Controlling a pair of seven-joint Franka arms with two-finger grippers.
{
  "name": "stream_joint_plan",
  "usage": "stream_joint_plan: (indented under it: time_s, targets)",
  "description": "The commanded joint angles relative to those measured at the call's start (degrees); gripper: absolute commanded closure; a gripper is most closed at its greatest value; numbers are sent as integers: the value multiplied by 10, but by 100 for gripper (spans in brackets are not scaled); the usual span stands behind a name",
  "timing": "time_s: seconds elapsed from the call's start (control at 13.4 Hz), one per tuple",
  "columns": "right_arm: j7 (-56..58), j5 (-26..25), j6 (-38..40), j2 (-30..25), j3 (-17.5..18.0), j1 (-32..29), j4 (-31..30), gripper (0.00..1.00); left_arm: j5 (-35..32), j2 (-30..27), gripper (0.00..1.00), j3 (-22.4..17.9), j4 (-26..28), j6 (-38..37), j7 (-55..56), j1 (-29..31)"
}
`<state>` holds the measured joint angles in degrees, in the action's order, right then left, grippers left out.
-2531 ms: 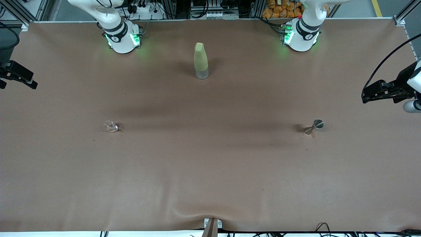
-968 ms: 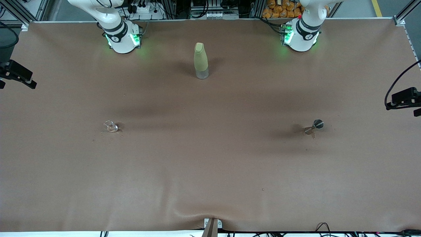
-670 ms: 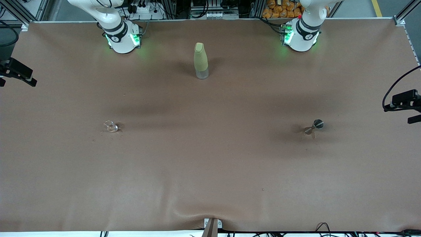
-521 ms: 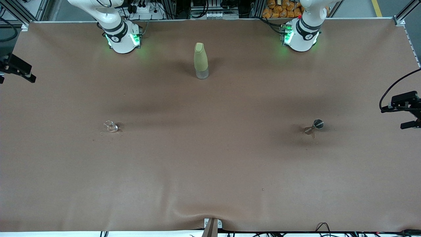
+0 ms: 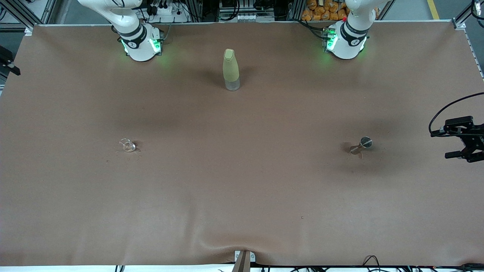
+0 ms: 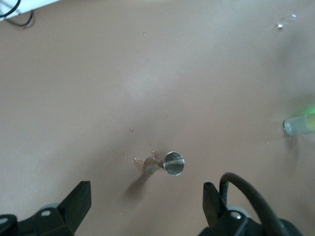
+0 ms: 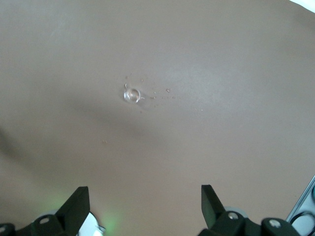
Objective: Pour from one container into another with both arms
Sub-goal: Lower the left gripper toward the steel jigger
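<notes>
Left gripper (image 6: 145,206) jaws apart, empty, high over table's left-arm end near steel jigger (image 5: 361,146); right gripper (image 7: 142,209) apart, empty, high above small glass cup (image 5: 127,145). Risk: both vessels tiny, a clumsy grab likely tips them, spilling

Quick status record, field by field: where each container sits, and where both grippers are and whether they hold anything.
metal jigger: upright, toward the left arm's end of the table
small glass pitcher: toward the right arm's end of the table
green bottle: upright between the arm bases, capped
left gripper: open, empty, over the table edge beside the jigger
right gripper: open, empty, high over the table, pitcher in its view
pouring: not begun
</notes>
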<state>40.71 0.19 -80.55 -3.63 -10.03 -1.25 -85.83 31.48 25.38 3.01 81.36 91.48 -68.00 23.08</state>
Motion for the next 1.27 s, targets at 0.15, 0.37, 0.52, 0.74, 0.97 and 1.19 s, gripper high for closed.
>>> stream_joint_plan:
  time_s: [0.15,0.37,0.52,0.74,0.97,1.19]
  targets:
    - [246,-5,-5,-25,-18,-2,-39,0,31,47,0,7,-5,-29,-135,43]
    - [390,-1,-21,-25,-23,-2,-53,0,49,83,0,8,-5,-48,-194,54]
    - [438,-1,-34,-25,-24,-2,-56,0,64,113,0,9,-4,-66,-229,54]
    - [454,0,-46,-24,-24,-2,-69,0,123,161,0,9,-1,-97,-271,59]
    - [508,9,-92,-22,-24,-3,-104,0,148,193,0,9,5,-106,-348,65]
    - [565,31,-144,-18,-25,-4,-144,0,147,212,0,9,11,-106,-403,66]
